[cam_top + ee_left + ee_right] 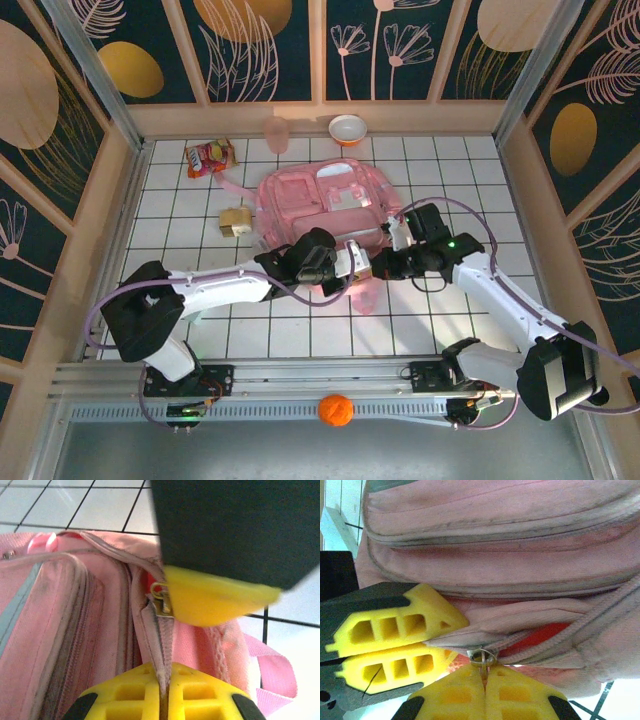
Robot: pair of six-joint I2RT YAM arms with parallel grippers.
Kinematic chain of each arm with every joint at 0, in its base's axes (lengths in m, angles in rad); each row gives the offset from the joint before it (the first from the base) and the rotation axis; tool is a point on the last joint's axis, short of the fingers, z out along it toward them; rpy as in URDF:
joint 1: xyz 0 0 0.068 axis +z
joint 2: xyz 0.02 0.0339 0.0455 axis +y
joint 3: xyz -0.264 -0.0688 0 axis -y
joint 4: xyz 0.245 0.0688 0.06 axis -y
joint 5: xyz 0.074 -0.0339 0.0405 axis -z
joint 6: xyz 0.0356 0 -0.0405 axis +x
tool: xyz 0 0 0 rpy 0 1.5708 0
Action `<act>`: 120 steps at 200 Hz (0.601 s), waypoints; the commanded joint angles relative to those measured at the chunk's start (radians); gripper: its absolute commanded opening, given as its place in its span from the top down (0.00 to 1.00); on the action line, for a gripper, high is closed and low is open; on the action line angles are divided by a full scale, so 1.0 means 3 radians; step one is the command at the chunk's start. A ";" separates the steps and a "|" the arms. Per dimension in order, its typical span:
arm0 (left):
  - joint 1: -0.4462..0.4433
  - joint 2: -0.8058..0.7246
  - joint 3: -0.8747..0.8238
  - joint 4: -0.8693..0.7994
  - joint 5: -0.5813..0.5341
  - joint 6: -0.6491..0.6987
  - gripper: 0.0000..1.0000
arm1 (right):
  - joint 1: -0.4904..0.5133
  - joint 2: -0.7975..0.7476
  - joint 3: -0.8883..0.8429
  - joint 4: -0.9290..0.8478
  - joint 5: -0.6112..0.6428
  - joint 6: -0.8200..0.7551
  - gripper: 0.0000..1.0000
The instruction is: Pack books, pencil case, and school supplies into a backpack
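A white tiled worktop point(180, 330) carries a large pink backpack point(300, 200), which lies flat at its centre, slightly toward the far edge, pockets facing up. Both arms reach in from the near edge and meet at the near side of the backpack, their tips just beside each other.

The left gripper point(161, 680) has its yellow fingers pressed together on the pink fabric edge beside the zipper track, pinching a fold of the backpack. The right gripper point(485, 677), fingers likewise pressed together, nips the small metal zipper pull point(482, 657) on the same seam. In the right wrist view the left gripper's fingertips sit just left of the pull, touching the flap. The zipper stands partly parted there, and red lining point(535, 640) shows through the gap.

A tan-yellow block point(237, 220) rests on the tiles just beside the backpack's left side, well apart from both grippers. A red-orange snack packet point(208, 157) lies near the far-left corner. An orange-and-white bowl point(348, 128) and a pink cup point(277, 133) stand at the far edge, behind the backpack. An orange ball point(336, 410) sits on the metal rail at the near edge, between the two arm bases.
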 commanded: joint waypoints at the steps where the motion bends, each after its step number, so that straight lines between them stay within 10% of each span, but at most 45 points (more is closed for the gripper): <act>1: 0.0089 -0.0319 -0.0170 -0.0308 0.0118 0.0447 1.00 | -0.0248 -0.0130 0.0109 -0.0005 0.0143 0.0028 1.00; 40: 0.0435 -0.0917 -0.0583 -0.0379 0.0664 0.0727 1.00 | -0.0462 -0.0080 -0.0041 0.0134 -0.0001 0.0061 1.00; 82: 0.0491 -0.1061 -0.0732 -0.0410 0.0645 0.0865 1.00 | 0.0065 -0.0155 -0.0009 0.0485 -0.0115 0.0146 1.00; 120: 0.0450 -0.0792 -0.0318 -0.0224 0.0880 0.0278 0.45 | 0.0324 -0.0068 0.0019 0.0501 -0.0058 0.0203 1.00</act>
